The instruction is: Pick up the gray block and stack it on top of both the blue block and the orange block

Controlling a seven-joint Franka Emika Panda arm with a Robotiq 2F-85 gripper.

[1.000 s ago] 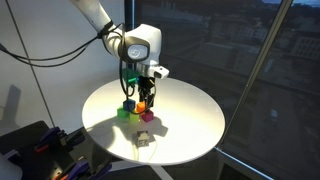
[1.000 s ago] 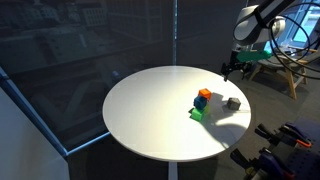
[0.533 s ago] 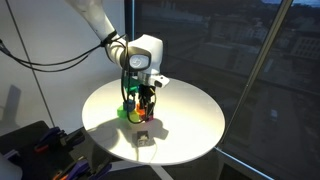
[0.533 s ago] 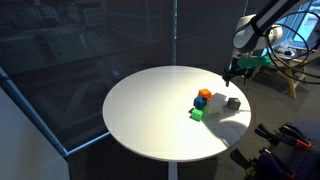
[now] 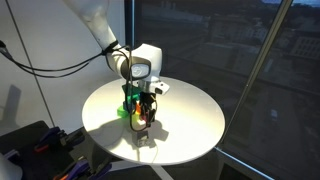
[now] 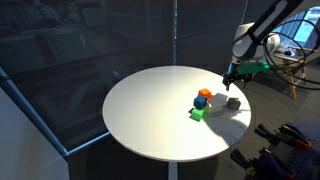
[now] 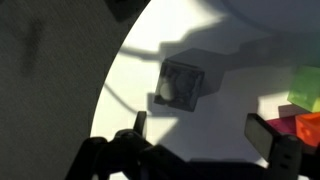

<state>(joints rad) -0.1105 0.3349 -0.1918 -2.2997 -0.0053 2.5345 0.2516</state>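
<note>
The gray block [image 7: 182, 83] lies alone on the white table, just ahead of my open, empty gripper [image 7: 204, 132] in the wrist view. It also shows in both exterior views [image 5: 143, 137] [image 6: 233, 102]. My gripper [image 5: 143, 108] [image 6: 232, 74] hangs above the table, about over the gray block. In an exterior view the orange block [image 6: 205, 93] sits next to the blue block [image 6: 201, 101]. The arm hides most of the cluster in the exterior view that shows the whole arm.
A green cube [image 6: 197, 113] [image 5: 124, 111] [image 7: 305, 88] sits beside the stack, and a red cube [image 7: 308, 128] shows at the wrist view's right edge. The round white table [image 6: 150, 110] [image 5: 190, 110] stands by glass walls. Equipment lies below its edge [image 5: 40, 145].
The arm has come down toward the gray block. The blocks have not moved.
</note>
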